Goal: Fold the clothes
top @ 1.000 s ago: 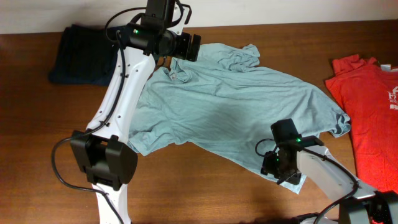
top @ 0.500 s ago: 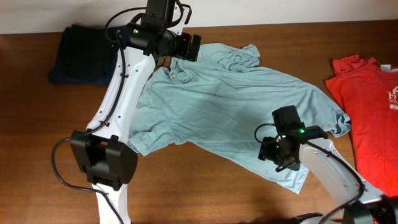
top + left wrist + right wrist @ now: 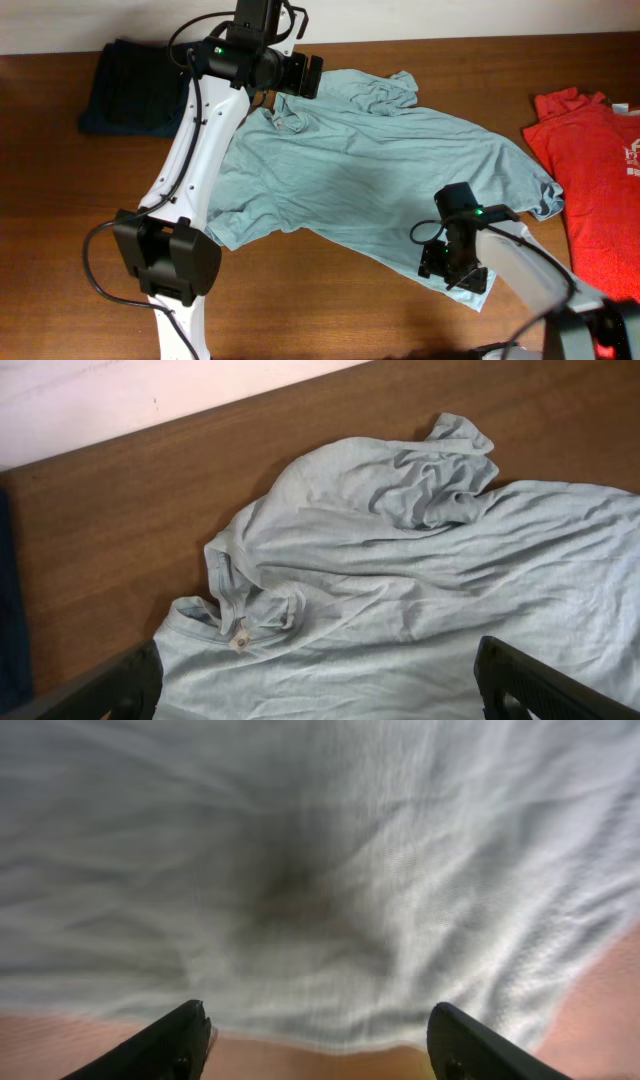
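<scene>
While the big pale blue T-shirt (image 3: 370,170) lies spread out and wrinkly in the middle of the overhead picture, both grippers hang over it and hold nothing. The left gripper (image 3: 320,685) is at the upper left, above the collar, with its fingers wide apart. The right gripper (image 3: 320,1040) is at the lower right, over the bottom hem, and its fingers are apart too, with cloth and bare table under them.

I think the grab could go wrong here. If the right fingers close too far in from the hem, they may catch one layer only, or push the soft cloth into a lump. The top sleeve is already bunched up, so a fold may come out crooked.

A side edge runs along the lower side of the shirt, and bare table (image 3: 330,320) shows below it, so there is room to pull that way. On the right, the red T-shirt (image 3: 600,190) lies near the blue shirt's corner. The dark navy garment (image 3: 130,85) sits in the upper left, well apart.
</scene>
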